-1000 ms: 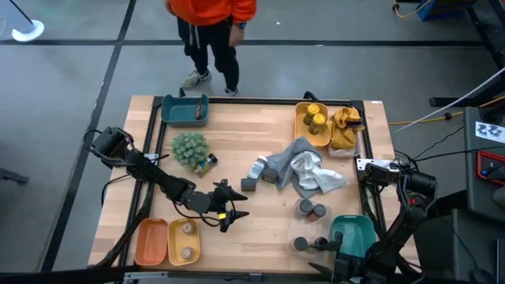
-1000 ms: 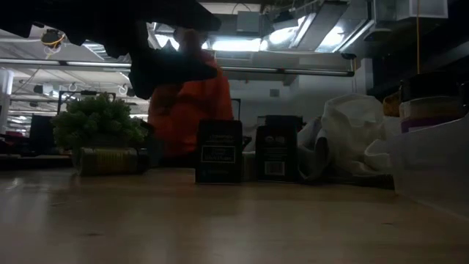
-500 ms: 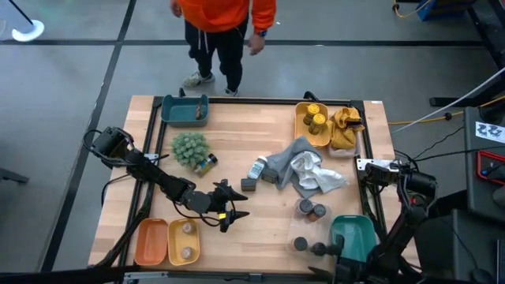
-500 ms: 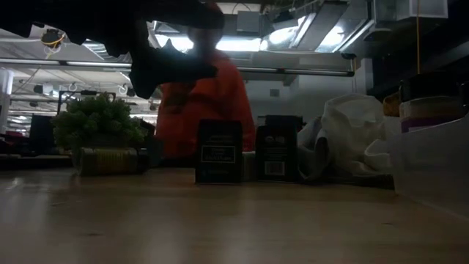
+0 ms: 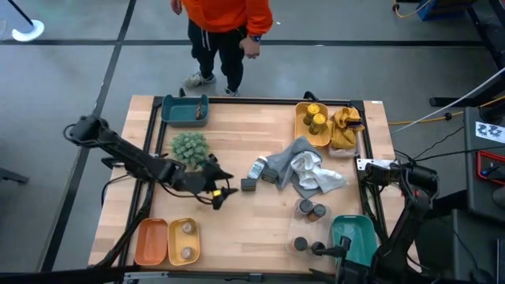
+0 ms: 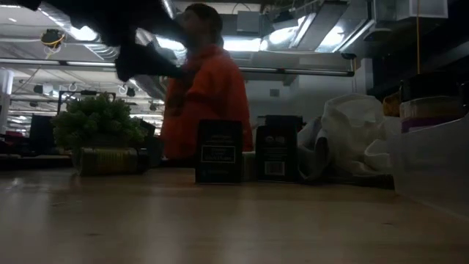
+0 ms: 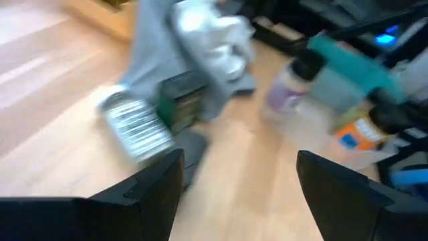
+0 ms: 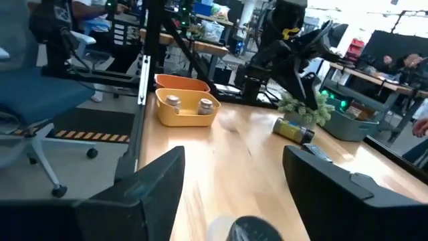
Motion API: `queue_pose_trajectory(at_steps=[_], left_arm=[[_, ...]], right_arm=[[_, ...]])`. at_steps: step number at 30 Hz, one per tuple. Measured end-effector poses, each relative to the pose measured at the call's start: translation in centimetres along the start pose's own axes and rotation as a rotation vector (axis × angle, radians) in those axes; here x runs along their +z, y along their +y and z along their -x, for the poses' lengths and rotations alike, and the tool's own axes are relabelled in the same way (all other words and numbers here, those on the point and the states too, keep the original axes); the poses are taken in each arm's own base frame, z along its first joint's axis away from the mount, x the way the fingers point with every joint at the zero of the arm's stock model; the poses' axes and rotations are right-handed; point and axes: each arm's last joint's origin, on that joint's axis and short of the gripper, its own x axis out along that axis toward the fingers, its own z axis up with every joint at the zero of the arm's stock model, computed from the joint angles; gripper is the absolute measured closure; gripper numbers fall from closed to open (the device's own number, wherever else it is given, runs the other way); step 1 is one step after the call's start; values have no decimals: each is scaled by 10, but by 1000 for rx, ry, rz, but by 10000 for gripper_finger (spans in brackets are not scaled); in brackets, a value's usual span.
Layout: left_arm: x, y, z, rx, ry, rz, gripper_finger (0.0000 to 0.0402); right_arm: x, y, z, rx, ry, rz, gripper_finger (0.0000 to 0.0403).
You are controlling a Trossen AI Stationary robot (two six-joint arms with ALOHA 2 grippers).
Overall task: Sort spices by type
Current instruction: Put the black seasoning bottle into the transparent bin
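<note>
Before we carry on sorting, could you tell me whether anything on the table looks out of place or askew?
Yes: one black-lidded jar lies on its side against the plant ball, and a bottle lies tipped beside the crumpled cloths, which partly cover the table's middle.

Two jars (image 5: 186,241) in tray (image 5: 183,254), bottle (image 5: 249,184) beside cloths (image 5: 308,173)

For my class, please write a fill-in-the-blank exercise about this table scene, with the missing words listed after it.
1. The yellow tray near the left arm holds ____ jars.
2. The left gripper is open and holds ____.
3. The jar lying on its side rests beside the green ____.
4. The person beyond the table wears an ____ top.

Missing words: two; nothing; plant; orange
</note>
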Motion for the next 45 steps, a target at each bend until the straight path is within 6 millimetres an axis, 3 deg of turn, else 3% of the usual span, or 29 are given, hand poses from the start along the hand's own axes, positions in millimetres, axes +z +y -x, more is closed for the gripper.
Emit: queue_pose_trajectory(at_steps=[4, 9, 19, 25, 34, 45], left_arm=[[3, 14, 19, 78, 89, 8, 130], [-8, 30, 32, 203, 237, 22, 130], [-22, 63, 42, 527, 396, 83, 130], [-28, 75, 38, 610, 426, 81, 130], [-40, 86, 24, 685, 477, 41, 130], [-54, 93, 10, 646, 522, 24, 135]], right_arm=[[9, -7, -10, -24, 6, -21, 151], [15, -18, -31, -7, 85, -13, 151], [21, -41, -87, -26, 216, 32, 151], [25, -53, -109, -4, 272, 41, 151], [40, -66, -113, 10, 268, 56, 151], [40, -67, -117, 38, 287, 62, 151]])
